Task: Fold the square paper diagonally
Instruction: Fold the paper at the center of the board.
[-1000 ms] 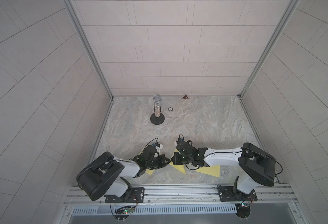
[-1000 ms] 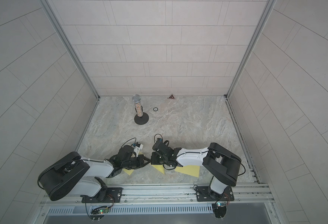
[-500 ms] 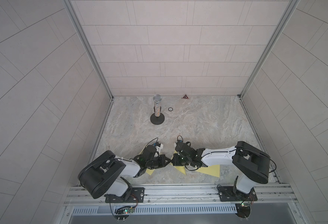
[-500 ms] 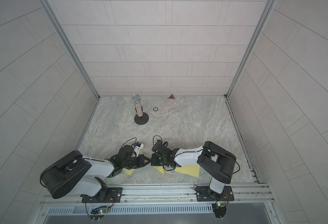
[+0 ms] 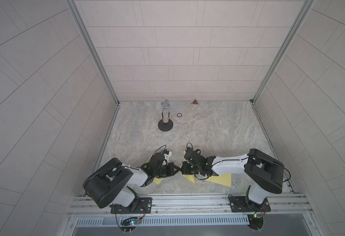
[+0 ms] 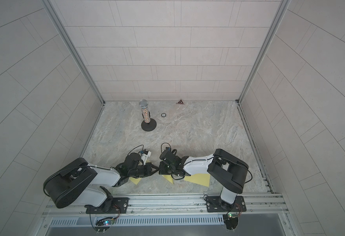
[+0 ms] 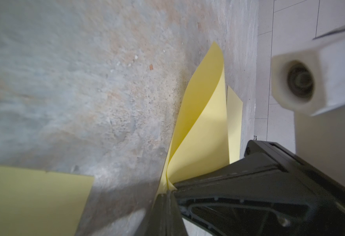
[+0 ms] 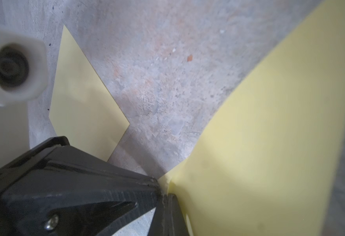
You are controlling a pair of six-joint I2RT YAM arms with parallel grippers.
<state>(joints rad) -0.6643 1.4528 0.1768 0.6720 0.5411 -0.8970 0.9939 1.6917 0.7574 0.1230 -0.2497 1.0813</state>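
The yellow square paper (image 5: 220,179) lies near the table's front edge, and the arms hide much of it in both top views. Its middle is drawn up into a curved fold (image 7: 200,132), while a flat part (image 8: 81,98) rests on the stone. My left gripper (image 5: 176,171) and right gripper (image 5: 182,170) meet tip to tip at the paper's raised part. In the left wrist view my left gripper (image 7: 168,193) is shut on the paper's pinched edge. In the right wrist view my right gripper (image 8: 165,194) is shut on the paper (image 8: 269,143) as well.
A glittery microphone on a black round stand (image 5: 165,116) rises at the back left. A small ring (image 5: 179,115) lies beside it, and a small triangle marker (image 5: 195,101) sits against the back wall. Tiled walls close in three sides; a metal rail (image 5: 188,201) runs along the front.
The right arm's elbow has drifted slightly. Both grippers stay together at the raised paper, still shut.
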